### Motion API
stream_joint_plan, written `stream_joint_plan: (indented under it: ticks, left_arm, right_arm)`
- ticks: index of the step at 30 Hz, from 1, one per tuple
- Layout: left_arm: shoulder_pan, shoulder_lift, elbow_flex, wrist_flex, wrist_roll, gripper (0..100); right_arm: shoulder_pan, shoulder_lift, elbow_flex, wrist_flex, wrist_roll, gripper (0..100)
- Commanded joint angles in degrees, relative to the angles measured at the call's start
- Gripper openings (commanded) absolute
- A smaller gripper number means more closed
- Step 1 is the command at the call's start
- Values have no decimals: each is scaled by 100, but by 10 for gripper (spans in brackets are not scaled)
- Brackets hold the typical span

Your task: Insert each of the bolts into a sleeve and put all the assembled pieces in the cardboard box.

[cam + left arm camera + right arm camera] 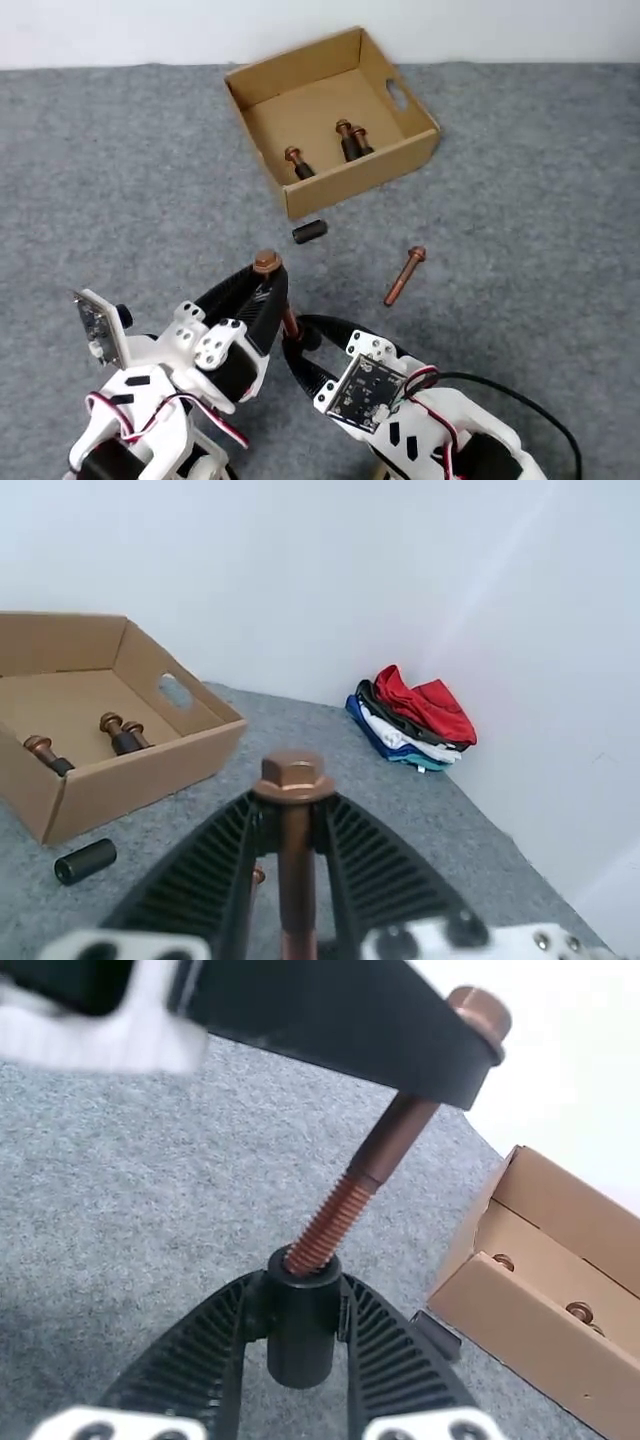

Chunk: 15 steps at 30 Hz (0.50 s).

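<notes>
Grey carpet covers the bench [120,180] below a white wall. The left hand [295,808] is clenched on a bolt [296,880] just under its head, and the right hand [300,1295] grasps a sleeve [300,1340] with the thread tip just inside its bore. Best keep shank and bore in line and push straight. 3 assembled pieces [298,163] lie in the cardboard box [360,178]. 1 loose sleeve [310,232], just before its front wall, and 1 loose bolt [404,276] lie on the likely path, so I would carry over them.

Left fingers [215,852] and right fingers [205,1358] clamped, tips seemingly close together
</notes>
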Motion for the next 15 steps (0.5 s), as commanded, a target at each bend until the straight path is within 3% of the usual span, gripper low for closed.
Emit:
stream_joint_plan:
  ticks: [1,15]
  left_arm:
    - [-26,-18,-31,-220,-97,6]
    - [958,-53,-998,2505,-642,6]
  right_arm:
    - [-48,-22,-62,-136,44,8]
    - [-13,-22,-79,-136,53,8]
